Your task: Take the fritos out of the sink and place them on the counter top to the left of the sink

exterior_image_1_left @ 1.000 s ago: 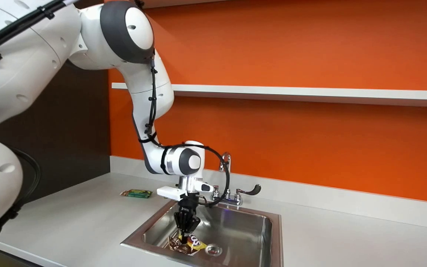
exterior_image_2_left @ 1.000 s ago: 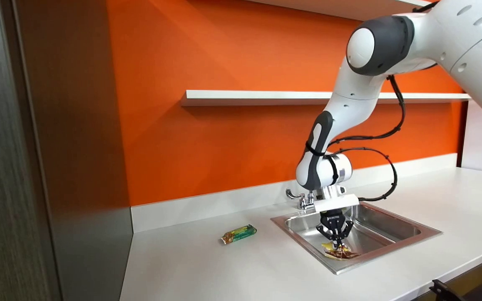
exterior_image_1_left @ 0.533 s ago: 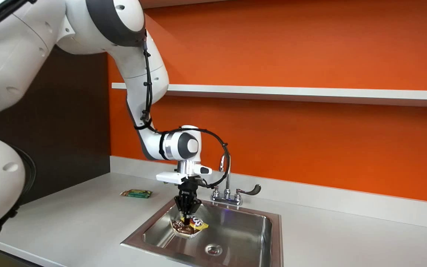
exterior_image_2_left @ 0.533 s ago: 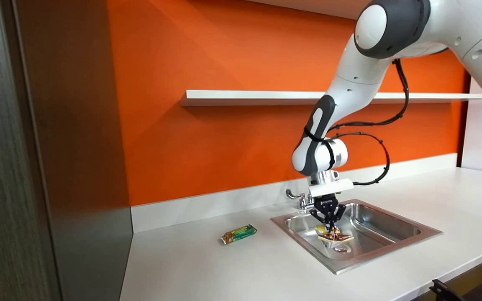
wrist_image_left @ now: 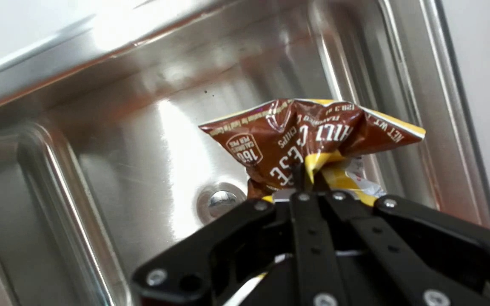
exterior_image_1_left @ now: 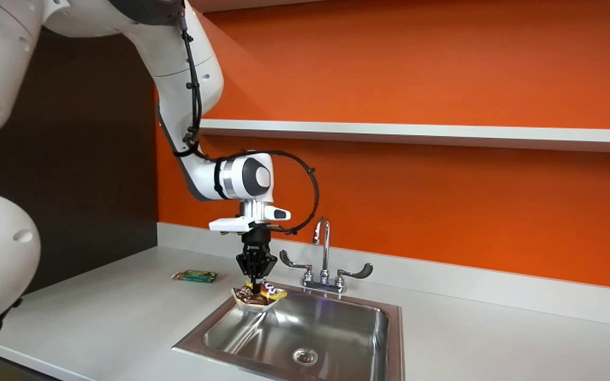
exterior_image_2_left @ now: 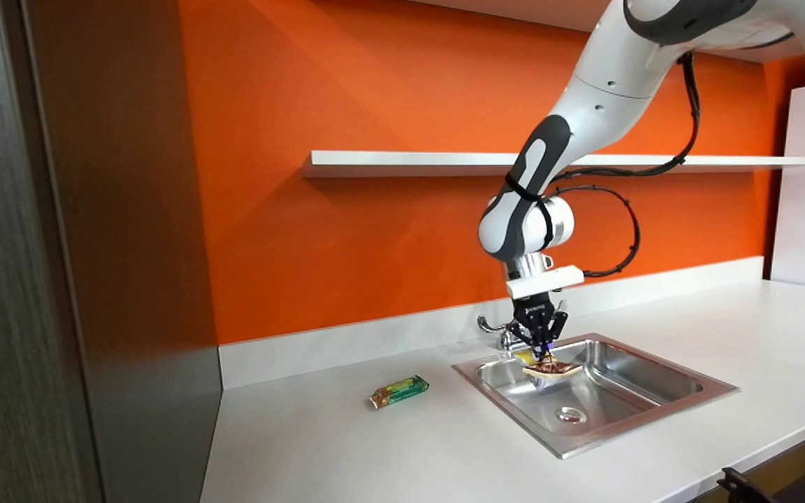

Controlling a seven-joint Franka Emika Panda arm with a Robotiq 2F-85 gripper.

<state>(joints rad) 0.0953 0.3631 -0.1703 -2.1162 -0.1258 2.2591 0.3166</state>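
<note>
My gripper (exterior_image_1_left: 256, 288) is shut on the fritos bag (exterior_image_1_left: 251, 299), a brown and yellow crinkled bag pinched near its middle. In both exterior views the bag (exterior_image_2_left: 549, 370) hangs in the air above the sink (exterior_image_2_left: 710, 391), near its left back part. In the wrist view the brown face with white print (wrist_image_left: 266, 148) spreads out beyond the gripper (wrist_image_left: 311, 180), and a yellow fold sticks up between the fingertips. The rest of the bag is hidden under the fingers. The counter top (exterior_image_2_left: 346, 447) lies left of the sink.
A green wrapped bar (exterior_image_1_left: 195, 276) lies on the counter left of the sink. A faucet (exterior_image_1_left: 326, 259) with lever handles stands behind the sink. A white shelf (exterior_image_2_left: 416, 159) runs along the orange wall. A dark panel (exterior_image_2_left: 123, 279) bounds the counter at the left.
The gripper has risen with the bag from the sink bottom, and has moved back and slightly left. The drain beneath has come into full view. The green bar has not moved.
</note>
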